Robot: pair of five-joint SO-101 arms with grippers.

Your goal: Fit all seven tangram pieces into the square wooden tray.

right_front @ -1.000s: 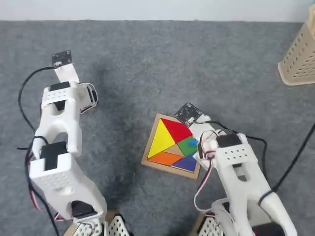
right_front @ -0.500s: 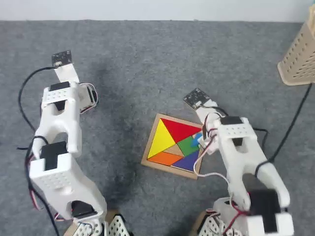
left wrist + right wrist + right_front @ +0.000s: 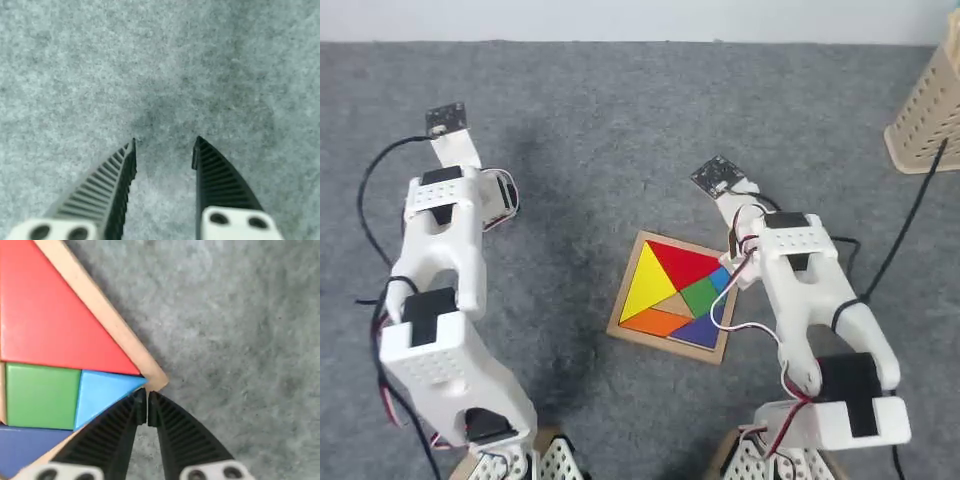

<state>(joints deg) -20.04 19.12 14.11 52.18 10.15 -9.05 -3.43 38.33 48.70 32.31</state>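
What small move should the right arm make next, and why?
Probably lift the right end effector straight up, away from the tray. Its jaws are shut at the tray's corner, beside the light blue triangle, which seems to lie flat inside next to the red triangle and green square, so nothing seems left to push there.

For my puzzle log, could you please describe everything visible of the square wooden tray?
The square wooden tray, pale wood with a raised rim, lies flat on the grey carpet, turned cornerwise in the high view. Yellow, red, green, orange, dark blue and light blue pieces fill it around a tan patch. The shut right gripper sits at its corner by the light blue piece; contact unclear.
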